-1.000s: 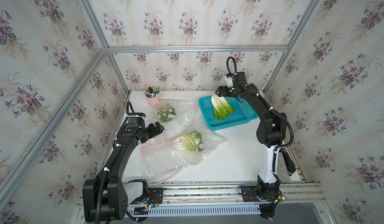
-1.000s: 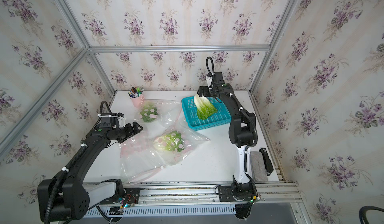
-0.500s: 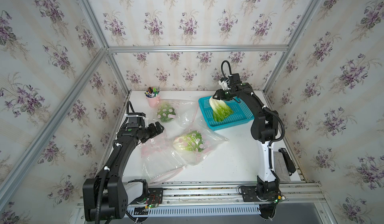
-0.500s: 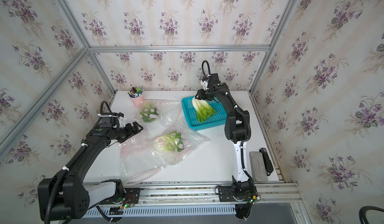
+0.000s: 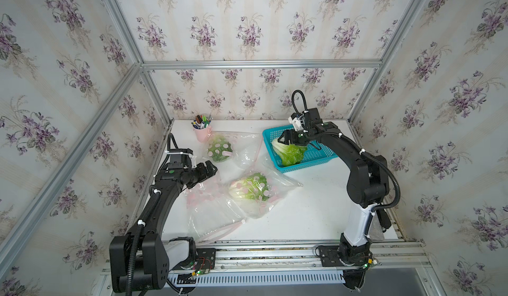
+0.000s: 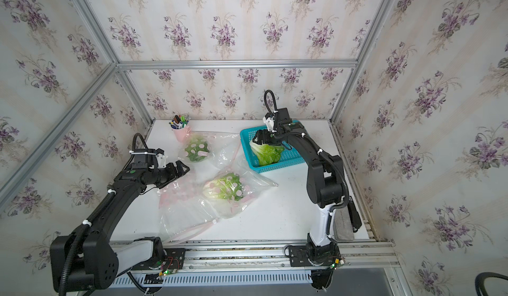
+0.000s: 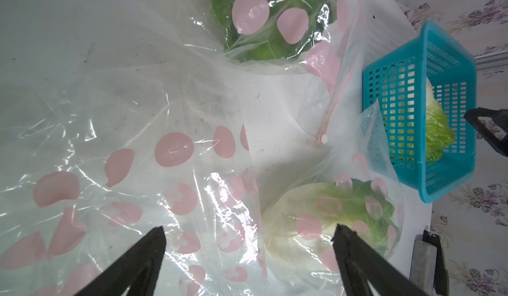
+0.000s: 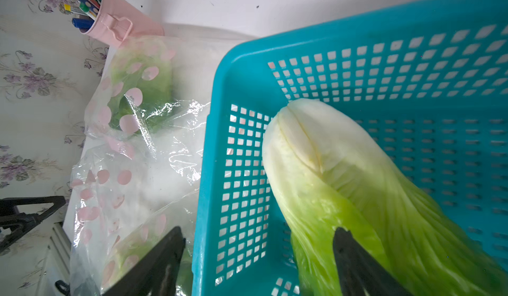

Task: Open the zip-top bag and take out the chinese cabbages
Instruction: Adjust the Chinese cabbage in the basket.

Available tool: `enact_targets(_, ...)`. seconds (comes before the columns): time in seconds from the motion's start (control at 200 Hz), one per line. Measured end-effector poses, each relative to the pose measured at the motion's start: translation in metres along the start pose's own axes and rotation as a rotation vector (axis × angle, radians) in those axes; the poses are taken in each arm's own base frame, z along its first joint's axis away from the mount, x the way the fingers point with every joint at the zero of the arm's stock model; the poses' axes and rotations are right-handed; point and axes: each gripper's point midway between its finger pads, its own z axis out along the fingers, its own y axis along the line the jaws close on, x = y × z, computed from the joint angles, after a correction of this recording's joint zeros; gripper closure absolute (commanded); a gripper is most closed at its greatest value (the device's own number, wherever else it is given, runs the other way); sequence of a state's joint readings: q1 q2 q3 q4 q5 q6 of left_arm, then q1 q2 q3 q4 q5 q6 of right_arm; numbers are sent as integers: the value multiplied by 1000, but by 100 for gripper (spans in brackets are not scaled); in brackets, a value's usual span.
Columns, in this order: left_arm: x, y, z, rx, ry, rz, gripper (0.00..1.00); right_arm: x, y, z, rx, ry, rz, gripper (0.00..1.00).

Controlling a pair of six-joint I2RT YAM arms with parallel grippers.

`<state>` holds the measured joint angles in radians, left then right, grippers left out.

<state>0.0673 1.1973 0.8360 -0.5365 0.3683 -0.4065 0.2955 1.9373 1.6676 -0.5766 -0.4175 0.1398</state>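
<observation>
One of the chinese cabbages [image 5: 290, 153] [image 6: 268, 154] [image 8: 343, 171] lies loose in the blue basket [image 5: 310, 164] [image 8: 214, 143], whitish base toward the basket's left corner. My right gripper [image 5: 284, 139] [image 6: 258, 139] [image 8: 257, 234] hangs open over that base, one finger outside the basket wall, the other above the leaves. A second cabbage [image 5: 248, 188] [image 7: 330, 217] sits inside a clear pink-dotted zip-top bag mid-table. A third cabbage [image 5: 219, 151] [image 8: 143, 88] lies bagged at the back. My left gripper [image 5: 211, 167] [image 7: 248, 228] is open above a flat empty bag [image 5: 211, 212] [image 7: 137, 143].
A pink cup of pens [image 5: 203, 132] [image 8: 115, 19] stands at the back left, beside the rear bag. A grey block [image 6: 342, 226] lies by the right arm's base at the table's right edge. Papered walls close in three sides.
My right gripper has moved left and forward over the basket, its jaws narrowing and then widening again. The cabbage in the basket shifted toward the near left corner. The left arm stayed put.
</observation>
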Motion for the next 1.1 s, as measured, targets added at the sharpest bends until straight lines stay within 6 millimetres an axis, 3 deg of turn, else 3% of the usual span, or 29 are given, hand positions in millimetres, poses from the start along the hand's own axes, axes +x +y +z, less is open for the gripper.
enact_targets(0.055, 1, 0, 0, -1, 2, -1, 3, -7, -2, -6, 36, -17, -27, 7)
enact_targets(0.08, 1, 0, 0, 0, 2, -1, 3, -10, -4, -9, 56, -22, -42, 1)
enact_targets(0.175, 1, 0, 1, 1, 1, -1, 3, -16, -16, -7, 132, -12, -94, 0)
enact_targets(0.27, 3, 1, 2, 1, 7, -6, 3, -2, -34, 8, 218, 55, -139, 1)
enact_targets(0.395, 4, 1, 3, 2, 8, -8, 3, 25, -38, 22, 267, 161, -180, 15)
enact_targets(0.639, 4, 1, 3, 3, 10, -8, 3, 35, -21, 17, 236, 169, -175, 62)
enact_targets(0.774, 5, 2, 5, 2, 19, -12, 3, 51, -14, 23, 197, 194, -154, 68)
enact_targets(0.889, 5, 1, 5, 5, 21, -12, 3, 67, -26, 21, 233, 218, -128, 55)
enact_targets(0.949, 5, 1, 5, 8, 21, -12, 3, 59, -32, 12, 245, 181, -108, 52)
enact_targets(1.104, 5, 0, 5, 14, 20, -11, 2, -3, -66, -16, 254, -11, -21, 57)
